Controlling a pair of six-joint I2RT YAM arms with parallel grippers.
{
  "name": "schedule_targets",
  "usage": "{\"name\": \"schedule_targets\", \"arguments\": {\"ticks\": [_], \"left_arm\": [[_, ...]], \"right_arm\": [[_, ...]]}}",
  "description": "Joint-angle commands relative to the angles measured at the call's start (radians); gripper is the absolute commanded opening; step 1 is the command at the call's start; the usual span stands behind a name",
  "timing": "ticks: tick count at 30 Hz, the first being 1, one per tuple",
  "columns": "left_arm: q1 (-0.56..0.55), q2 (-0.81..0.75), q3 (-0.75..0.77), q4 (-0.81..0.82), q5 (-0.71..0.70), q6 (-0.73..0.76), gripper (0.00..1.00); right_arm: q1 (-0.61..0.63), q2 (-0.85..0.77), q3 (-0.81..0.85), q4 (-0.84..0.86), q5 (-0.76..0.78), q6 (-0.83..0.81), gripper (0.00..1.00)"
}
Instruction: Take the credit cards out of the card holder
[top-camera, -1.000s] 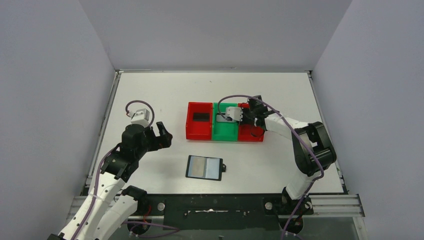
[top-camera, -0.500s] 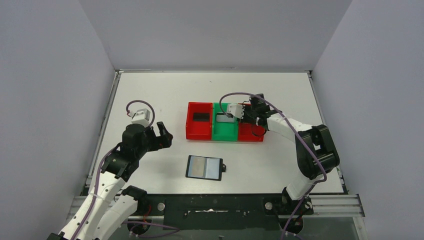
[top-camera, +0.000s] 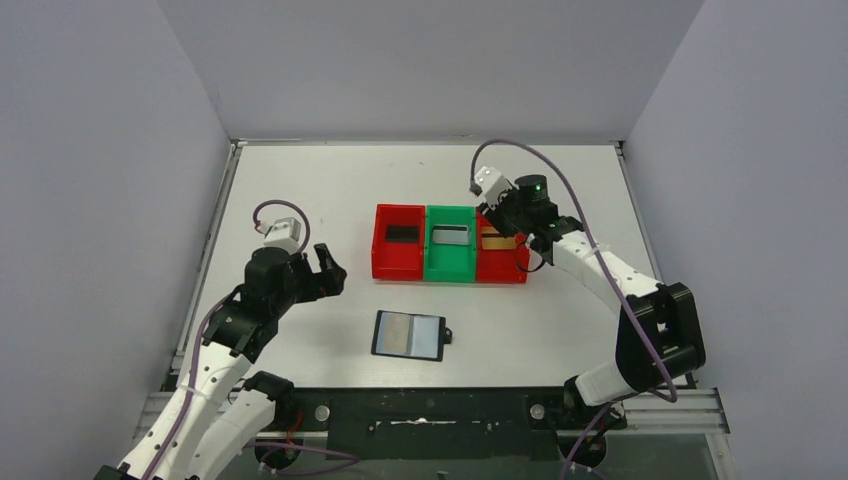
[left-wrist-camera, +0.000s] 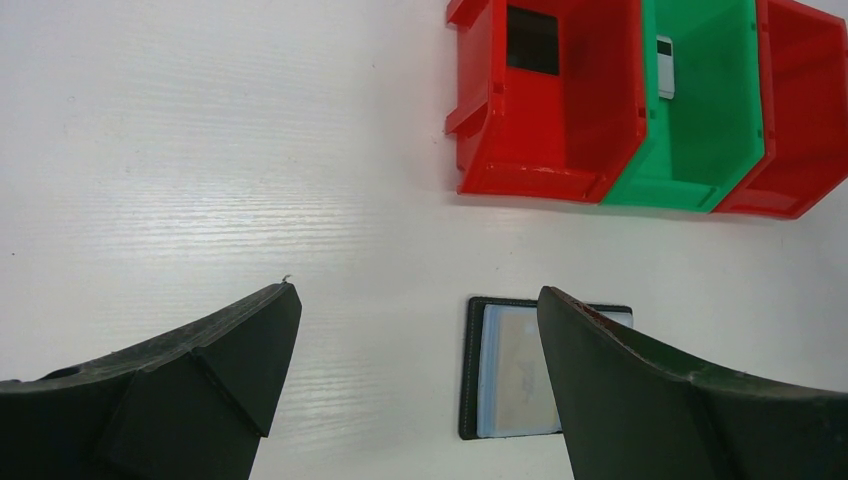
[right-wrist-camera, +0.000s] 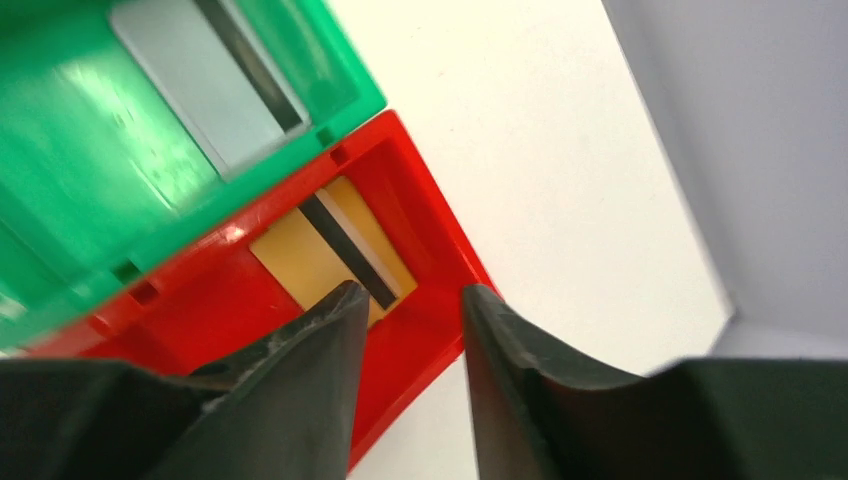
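The black card holder (top-camera: 408, 335) lies open and flat on the table near the front, and a tan card shows in its grey-blue pocket (left-wrist-camera: 515, 365). A gold card (top-camera: 493, 241) with a black stripe lies in the right red tray (right-wrist-camera: 330, 250). A grey card (top-camera: 451, 235) lies in the green tray (right-wrist-camera: 205, 80). A black card (top-camera: 402, 234) lies in the left red tray. My right gripper (top-camera: 503, 218) hovers over the right red tray, open and empty (right-wrist-camera: 410, 290). My left gripper (top-camera: 325, 270) is open and empty, up and left of the holder (left-wrist-camera: 415, 295).
The three joined trays, red (top-camera: 382, 250), green (top-camera: 449, 266) and red (top-camera: 503, 272), stand mid-table. Grey walls close in the left, back and right sides. Bare white table lies around the holder and behind the trays.
My right gripper has risen and drawn back to the right from low over the trays. The gold card now shows in the right red tray. The left arm has not moved.
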Motion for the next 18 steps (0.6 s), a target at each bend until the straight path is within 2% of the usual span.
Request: {"name": "schedule_targets", "arguments": {"ticks": [1,3,5,10,18], "left_arm": [[0.01,-0.005,0.011,0.069,0.01,0.016,0.91],[0.011,-0.005,0.011,0.072,0.014,0.018,0.91],[0.011,-0.001,0.011,0.074,0.022,0.019,0.91],[0.012,0.008,0.011,0.075,0.029,0.021,0.91],[0.015,-0.003,-0.01,0.072,0.017,0.018,0.91]], "right_arm": [[-0.003,0.019,0.139,-0.139,0.089,0.649,0.38],[0.002,0.032,0.149,-0.218,0.088,0.813,0.29],[0.025,0.021,0.104,-0.212,0.142,0.929,0.23],[0.062,0.066,0.08,-0.239,0.244,1.091,0.21],[0.067,0.178,0.087,-0.267,0.323,1.191,0.22]]}}
